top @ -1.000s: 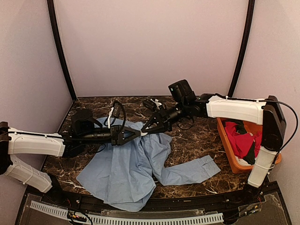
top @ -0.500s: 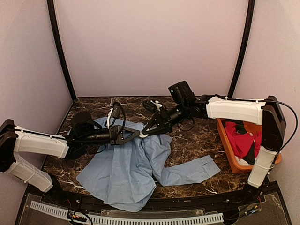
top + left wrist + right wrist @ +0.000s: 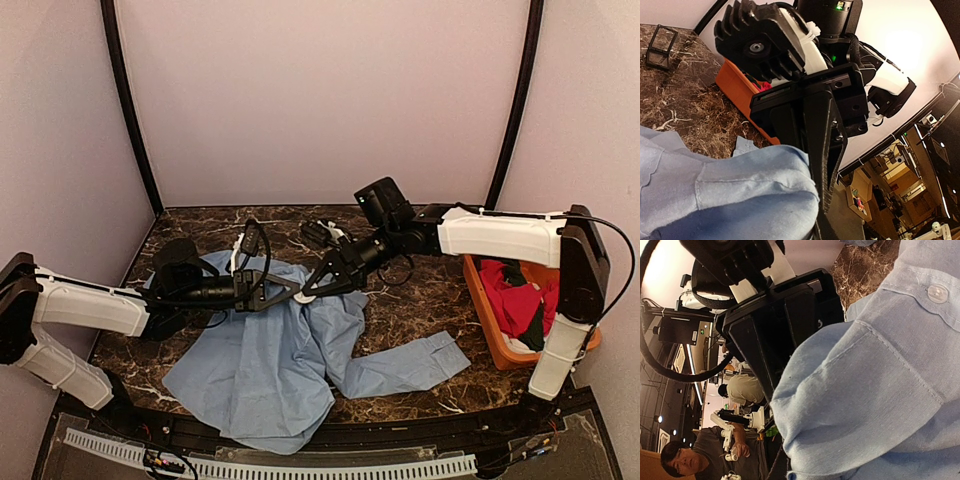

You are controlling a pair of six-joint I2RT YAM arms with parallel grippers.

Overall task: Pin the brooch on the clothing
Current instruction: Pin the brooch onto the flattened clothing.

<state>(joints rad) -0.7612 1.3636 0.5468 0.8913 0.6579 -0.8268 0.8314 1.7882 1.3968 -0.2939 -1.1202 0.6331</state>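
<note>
The clothing, a light blue shirt, lies crumpled on the dark marble table, and one fold is drawn up at its far edge. My two grippers meet on that fold. My left gripper comes in from the left and is shut on it, with cloth bunched against its black finger. My right gripper comes in from the right, shut, and the shirt covers its fingers in the right wrist view. A small pale spot shows at its tip in the top view. The brooch cannot be made out.
An orange basket holding a red garment stands at the right edge of the table. Small dark items sit at the back centre. A shirt sleeve and cuff trail towards the basket. Curtain walls close the back and sides.
My left gripper has closed down on the raised shirt fold. My right gripper has shifted slightly down with the cloth, staying shut.
</note>
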